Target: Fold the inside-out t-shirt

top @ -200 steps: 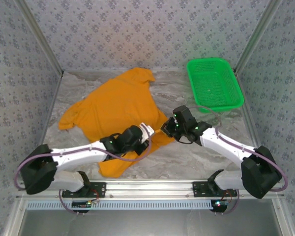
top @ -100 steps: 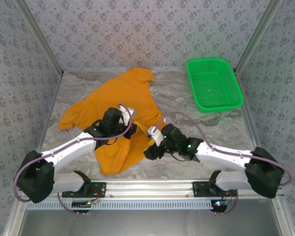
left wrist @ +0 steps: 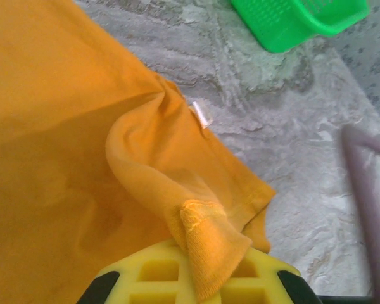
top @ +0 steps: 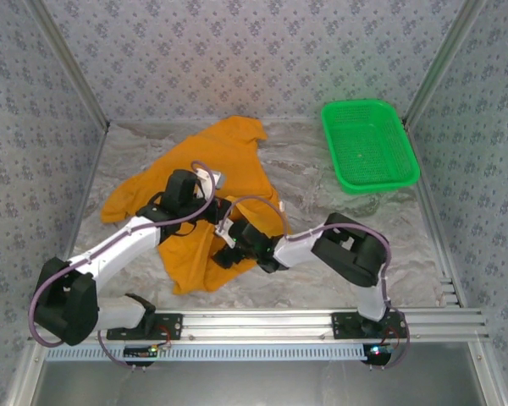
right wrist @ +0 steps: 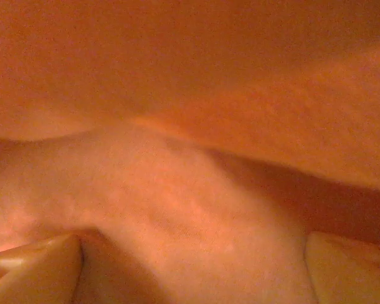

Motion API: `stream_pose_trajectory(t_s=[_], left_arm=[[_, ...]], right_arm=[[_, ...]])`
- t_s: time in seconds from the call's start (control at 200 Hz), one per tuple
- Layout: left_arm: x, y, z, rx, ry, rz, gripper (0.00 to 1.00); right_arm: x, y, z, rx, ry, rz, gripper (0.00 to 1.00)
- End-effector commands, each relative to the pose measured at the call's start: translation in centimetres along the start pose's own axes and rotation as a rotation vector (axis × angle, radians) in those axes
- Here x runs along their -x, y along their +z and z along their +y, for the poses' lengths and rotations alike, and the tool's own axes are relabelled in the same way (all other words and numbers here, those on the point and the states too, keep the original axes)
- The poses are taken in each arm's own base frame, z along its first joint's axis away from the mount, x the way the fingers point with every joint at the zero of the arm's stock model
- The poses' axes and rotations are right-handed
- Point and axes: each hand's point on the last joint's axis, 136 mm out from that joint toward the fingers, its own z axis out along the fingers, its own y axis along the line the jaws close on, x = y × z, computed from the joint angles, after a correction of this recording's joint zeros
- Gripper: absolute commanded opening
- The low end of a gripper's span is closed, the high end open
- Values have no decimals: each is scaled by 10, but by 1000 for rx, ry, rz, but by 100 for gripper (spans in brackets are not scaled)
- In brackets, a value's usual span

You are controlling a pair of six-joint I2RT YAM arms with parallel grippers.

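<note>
My left gripper (left wrist: pixel 199 278) is clamped tight on a bunched fold of the orange t-shirt (top: pixel 224 161). My right gripper (right wrist: pixel 190 266) has its jaws spread wide and is pushed up against the cloth with nothing pinched (the yellow fingertips (right wrist: pixel 31 269) sit way apart). Shirt's lying rumpled left of centre on the table (top: pixel 339 275), well apart from the green basket (top: pixel 368 144) in the far right corner.

The left claw (top: pixel 205 181) has carried its pinched fold of the t-shirt (top: pixel 224 156) up and leftward across the cloth. The right claw (top: pixel 228 243) has swung left over the tabletop (top: pixel 309 281) onto the shirt's lower part, its fingers (right wrist: pixel 31 266) now spread wide.
</note>
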Motion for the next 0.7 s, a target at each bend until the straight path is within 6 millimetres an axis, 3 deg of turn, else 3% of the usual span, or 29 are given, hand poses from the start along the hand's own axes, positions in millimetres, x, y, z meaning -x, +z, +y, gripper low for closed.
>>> stream_pose_trajectory(t_s=[0.0,0.095,0.16,0.19,0.25,0.305,0.45,0.54,0.695], left_arm=[[21,-10,-19,-76,-19,-24,0],[31,-18,-25,-87,-19,-35,0],[41,-25,-30,-97,-7,-56,0],[45,-28,-30,-94,-1,-68,0],[53,-35,-24,-65,4,-89,0],[59,-41,-12,-20,-7,-100,0],[64,-54,38,118,-84,-103,0],[66,-64,74,196,-155,-111,0],[60,-79,141,410,-237,-106,0]], right_arm=[[28,19,-17,-59,24,-120,93],[15,34,-18,-40,28,-69,91],[-4,40,-18,-11,37,-14,82],[-13,40,-14,36,40,5,71],[-25,31,-11,70,32,15,37],[-25,13,-9,83,-4,-3,21],[-31,-36,-22,72,-48,26,0],[-20,-75,-41,23,-51,-14,0],[37,-156,-90,-120,-89,-165,0]])
